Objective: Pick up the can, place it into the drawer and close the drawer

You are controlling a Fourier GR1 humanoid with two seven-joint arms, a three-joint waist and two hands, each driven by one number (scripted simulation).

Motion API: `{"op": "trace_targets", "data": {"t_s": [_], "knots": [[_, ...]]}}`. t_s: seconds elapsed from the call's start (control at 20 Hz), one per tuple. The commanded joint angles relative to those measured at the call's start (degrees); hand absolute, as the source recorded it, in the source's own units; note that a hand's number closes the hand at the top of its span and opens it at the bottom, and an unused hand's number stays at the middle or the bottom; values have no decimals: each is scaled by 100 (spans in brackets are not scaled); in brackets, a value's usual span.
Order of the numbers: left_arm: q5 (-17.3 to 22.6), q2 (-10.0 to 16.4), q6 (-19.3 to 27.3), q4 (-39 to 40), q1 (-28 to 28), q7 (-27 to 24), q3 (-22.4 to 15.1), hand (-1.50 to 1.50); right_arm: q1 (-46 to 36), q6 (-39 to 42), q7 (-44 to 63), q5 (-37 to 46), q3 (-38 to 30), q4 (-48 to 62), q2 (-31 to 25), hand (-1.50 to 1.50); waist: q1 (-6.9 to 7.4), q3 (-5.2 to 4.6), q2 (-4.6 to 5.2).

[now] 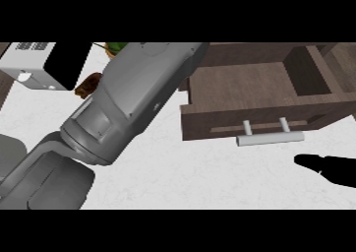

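head view: right hand (pixel 333 170) near open drawer (pixel 243 83)

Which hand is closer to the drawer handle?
Right. The right hand sits just below and right of the handle; the left forearm stretches up left of the drawer, its hand out of view.

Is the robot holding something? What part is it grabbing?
The right hand holds nothing. The left forearm runs past the view's top, so its hand is hidden: whether it holds anything cannot be told.
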Motion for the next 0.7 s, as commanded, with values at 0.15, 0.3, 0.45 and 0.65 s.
{"op": "trace_targets", "data": {"t_s": [0.15, 0.3, 0.45, 0.65], "knots": [[113, -1, 96, 41, -137, -150, -104, -150, -546, -398, -644, 1600, 842, 1239, -91, -150, 182, 3, -2], [23, -1, -98, 229, -220, -42, -24, -150, -610, -674, -950, 2078, 1016, 1876, -71, -150, 337, -1, -46], [-28, 136, -97, 304, -418, 113, 8, -150, -937, -729, -823, 2532, 1318, 2318, -47, -150, 375, -6, -85], [-64, 231, -474, 276, 7, -225, 22, -150, -1216, -1164, -999, 3217, 1554, 3213, 58, -150, 420, -8, -71]]}}
